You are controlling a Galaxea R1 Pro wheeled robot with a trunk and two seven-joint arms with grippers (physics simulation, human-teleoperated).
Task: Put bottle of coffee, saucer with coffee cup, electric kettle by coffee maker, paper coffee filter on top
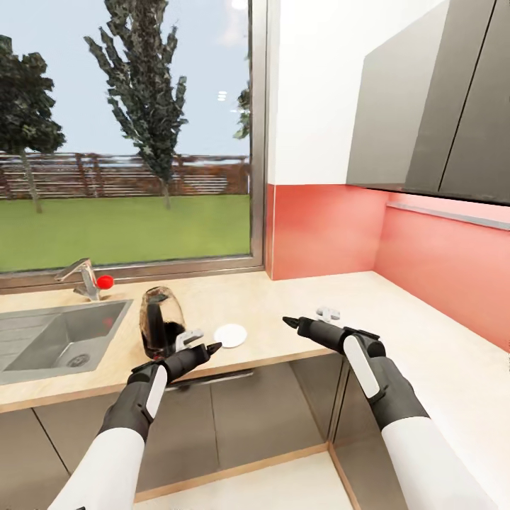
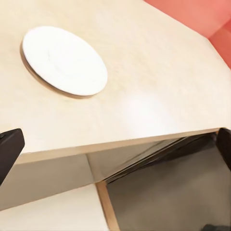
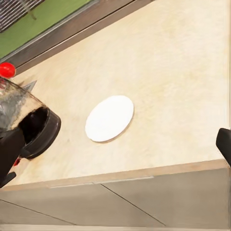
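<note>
On the light wood kitchen countertop [image 1: 297, 294] a glass electric kettle [image 1: 160, 322] with black parts stands just right of the sink; in the right wrist view the electric kettle [image 3: 29, 122] has its black base toward the camera. The small white saucer [image 1: 230, 335] lies flat a little right of it, near the front edge, bare on top (saucer [image 2: 64, 60], saucer [image 3: 109, 118]). My left gripper [image 1: 203, 342] hovers open at the counter's front edge, between kettle and saucer. To the saucer's right my right gripper [image 1: 308, 317] hangs open over the counter, holding nothing.
A steel sink [image 1: 57, 340] with a faucet [image 1: 81, 276] and a small red ball [image 1: 105, 281] fills the counter's left end below a big window. Grey wall cabinets [image 1: 432, 99] hang at right, where the counter turns a corner. Dark cabinet fronts [image 1: 248, 418] lie below.
</note>
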